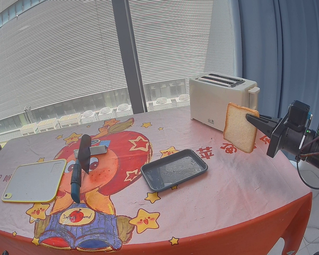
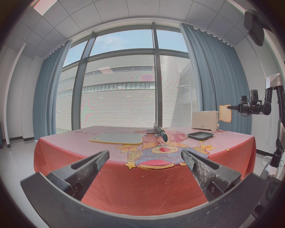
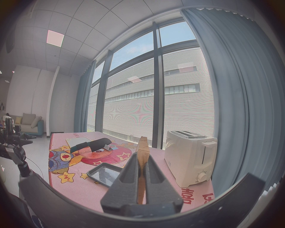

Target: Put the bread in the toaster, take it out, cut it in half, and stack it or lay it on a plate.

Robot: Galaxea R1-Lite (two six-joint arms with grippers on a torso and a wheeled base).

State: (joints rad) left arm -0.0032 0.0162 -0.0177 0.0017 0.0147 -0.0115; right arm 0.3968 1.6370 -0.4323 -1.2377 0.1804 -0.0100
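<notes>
- Slice of pale, brown-crusted white bread (image 1: 241, 127): up in the air at the right side of the table, just on the near side of the cream two-slot toaster (image 1: 218, 98), hanging roughly upright with one corner lowest.
- Right gripper (image 1: 252, 117): the two black fingers are closed flat on the slice, one on each face, pinching it near its upper right edge. Most of the slice hangs free to the left of the fingers.
- Left gripper (image 2: 145, 156): fingers spread wide with nothing between them, low down off the near left edge of the table.
- Handling, my judgement: the bread is very light, soft and compressible. A hard pinch would dent or tear the crumb. The crust is the firmest part, so the hold is best kept close to it.
- A thin slice may flex or swing from an edge grip. It likely needs to hang edge-down and in line with a slot to go in cleanly.
- Toaster slots lie on top, open, at the far right.
- Dark grey rectangular tray (image 1: 172, 155): mid-table. Blue-handled, dark-bladed knife (image 1: 79, 164) and pale, yellow-rimmed cutting board (image 1: 34, 182): left side, well apart from the bread.
</notes>
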